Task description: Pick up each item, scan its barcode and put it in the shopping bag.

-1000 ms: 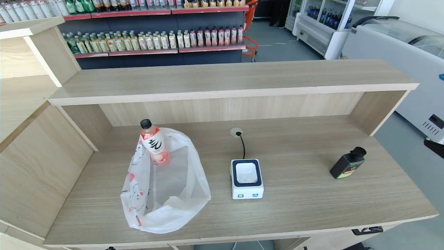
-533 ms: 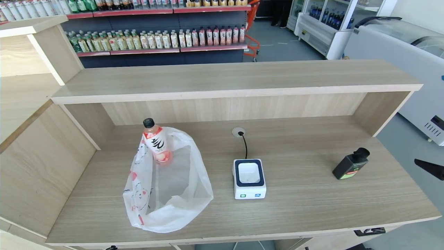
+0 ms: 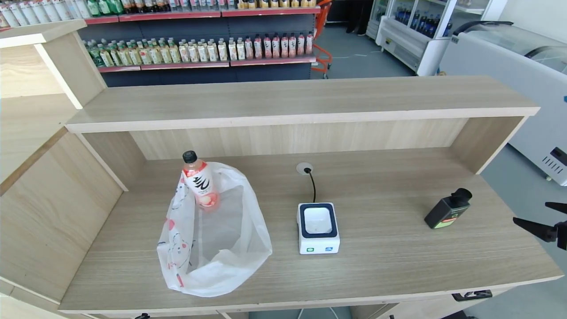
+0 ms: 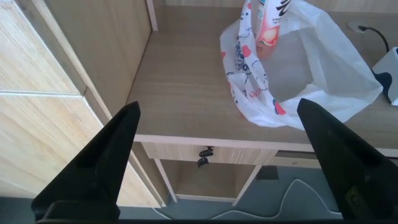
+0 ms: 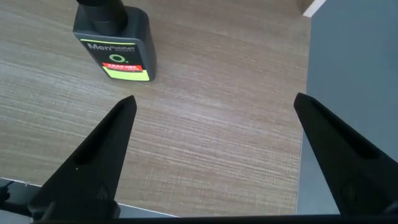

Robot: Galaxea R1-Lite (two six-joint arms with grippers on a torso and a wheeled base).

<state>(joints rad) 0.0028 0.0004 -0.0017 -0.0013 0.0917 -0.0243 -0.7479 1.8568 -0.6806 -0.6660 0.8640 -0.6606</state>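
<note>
Right tool (image 3: 530,212), jaws wide apart, hovers near black bottle (image 3: 446,209)

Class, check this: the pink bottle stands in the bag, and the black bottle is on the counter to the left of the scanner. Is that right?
No. The black bottle is to the right of the scanner, not the left, as the head view shows. The pink bottle does stand in the bag.

translucent white shopping bag (image 3: 215,239) with red print, peach-pink bottle (image 3: 198,180) black cap, black bottle (image 3: 446,209) green-red label, white scanner (image 3: 318,228) navy frame
</note>
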